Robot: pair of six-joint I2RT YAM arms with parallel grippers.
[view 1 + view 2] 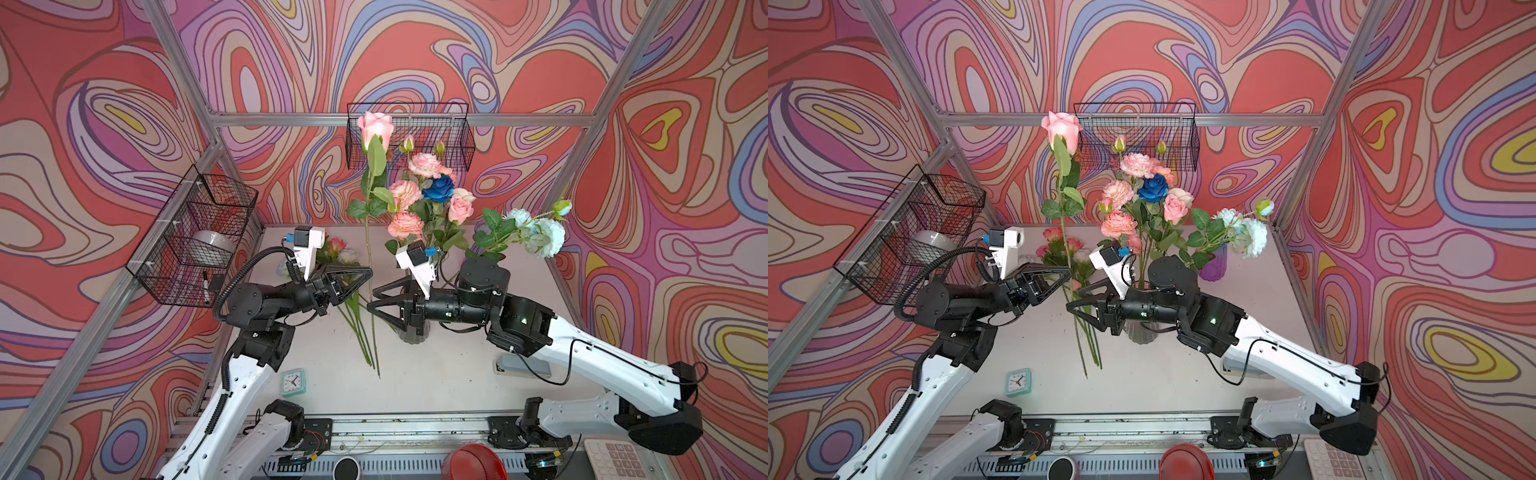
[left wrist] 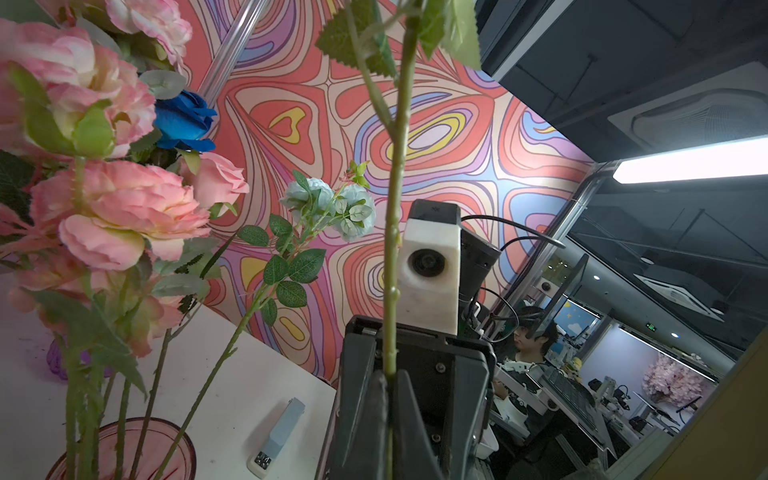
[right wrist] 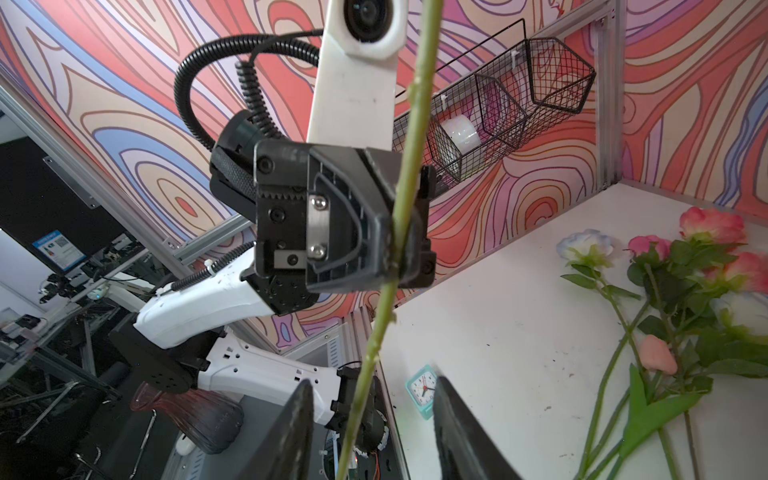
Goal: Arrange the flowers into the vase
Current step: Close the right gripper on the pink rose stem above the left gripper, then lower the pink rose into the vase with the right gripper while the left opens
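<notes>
Pink rose [image 1: 375, 126] pinched by left end effector [image 1: 370, 273]; right end effector [image 1: 371, 299] spread round stem; vase [image 1: 413, 336] part-filled; loose flowers [image 3: 681, 266] wait on tabletop [image 1: 436, 374].

Left gripper [image 3: 401, 249] is clamped on a tilted green stem [image 3: 415, 124]. Right gripper [image 3: 374, 384] jaws are apart, with the stem between them touching neither. Loose flowers [image 3: 673, 299] lie on the table [image 3: 498, 311], with a clock [image 3: 422, 390] at its edge.

Light: bright, even, diffuse in both top views
Source: ceiling lamp [image 2: 690, 160], glaring white
Shadows: soft, faint on the table [image 1: 436, 386]
Distortion: wide-angle stretch toward every picture's edges
Focus: nearest blooms [image 2: 75, 95] and fingers [image 3: 461, 432] soft
</notes>
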